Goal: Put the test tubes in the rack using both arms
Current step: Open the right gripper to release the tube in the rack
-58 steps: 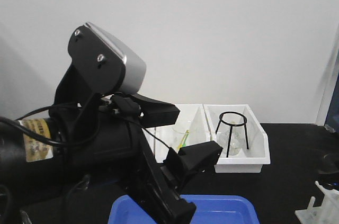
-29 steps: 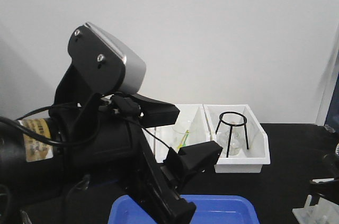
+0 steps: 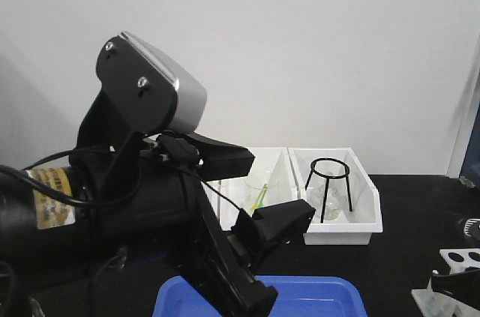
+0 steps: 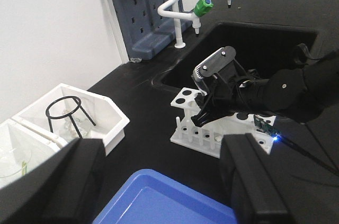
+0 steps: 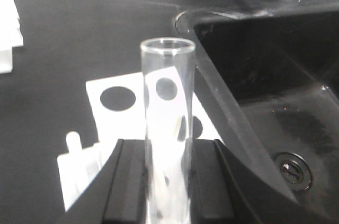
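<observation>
My right gripper point(image 5: 167, 181) is shut on a clear test tube point(image 5: 167, 123) and holds it upright over the white rack point(image 5: 119, 102), whose top plate with round holes lies just behind it. In the left wrist view the right gripper point(image 4: 203, 117) hangs over the rack point(image 4: 185, 97) near the sink edge; the tube cannot be made out there. In the front view the right gripper point(image 3: 456, 285) is at the bottom right, in front of the rack point(image 3: 465, 257). My left gripper point(image 4: 159, 192) is open and empty above the blue tray point(image 4: 159, 205); it also shows in the front view point(image 3: 259, 257).
White open-front bins point(image 3: 373, 216) stand at the back, one holding a black wire tripod point(image 3: 330, 182) and glassware. A deep black sink point(image 4: 254, 44) lies right behind the rack, with green-knobbed taps point(image 4: 183, 7) and a blue pegboard beyond. The sink edge point(image 5: 222, 107) runs beside the rack.
My right gripper has shifted at the bottom right of the front view and now sits in front of the rack. The left arm has not moved.
</observation>
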Controlling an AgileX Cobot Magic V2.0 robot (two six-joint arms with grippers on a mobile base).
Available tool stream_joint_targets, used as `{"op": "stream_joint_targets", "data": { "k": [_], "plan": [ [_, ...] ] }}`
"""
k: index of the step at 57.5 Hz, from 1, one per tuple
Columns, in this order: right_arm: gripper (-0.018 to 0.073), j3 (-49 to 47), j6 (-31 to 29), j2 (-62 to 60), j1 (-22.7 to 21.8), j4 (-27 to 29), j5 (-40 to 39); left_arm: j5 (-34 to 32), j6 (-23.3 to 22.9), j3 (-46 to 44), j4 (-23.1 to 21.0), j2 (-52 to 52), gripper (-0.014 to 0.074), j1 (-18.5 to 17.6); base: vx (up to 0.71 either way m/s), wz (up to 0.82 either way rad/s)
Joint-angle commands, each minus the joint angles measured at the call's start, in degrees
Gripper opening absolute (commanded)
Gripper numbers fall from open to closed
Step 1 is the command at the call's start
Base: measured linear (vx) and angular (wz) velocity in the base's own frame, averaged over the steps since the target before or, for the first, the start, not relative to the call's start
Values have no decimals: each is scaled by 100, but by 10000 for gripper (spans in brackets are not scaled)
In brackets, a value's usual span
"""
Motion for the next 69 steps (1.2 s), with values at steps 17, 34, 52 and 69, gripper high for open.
{"op": "stream_joint_targets", "data": {
  "k": [17,34,52,69],
  "plan": [
    [301,-175,-35,-171,-31,-222,-132,-418,-8,-186,-41,-143,561,1,0,0],
    [398,-175,-35,-171,-31,-217,-149,-354,-8,-186,-46,-143,561,1,0,0],
    [398,-175,-35,-463,-31,-228,-515,-309,-8,-186,-46,-143,561,1,0,0],
    [398,-175,-35,-1551,-31,-815,-881,-255,-162,-186,-46,-143,561,1,0,0]
  ]
}}
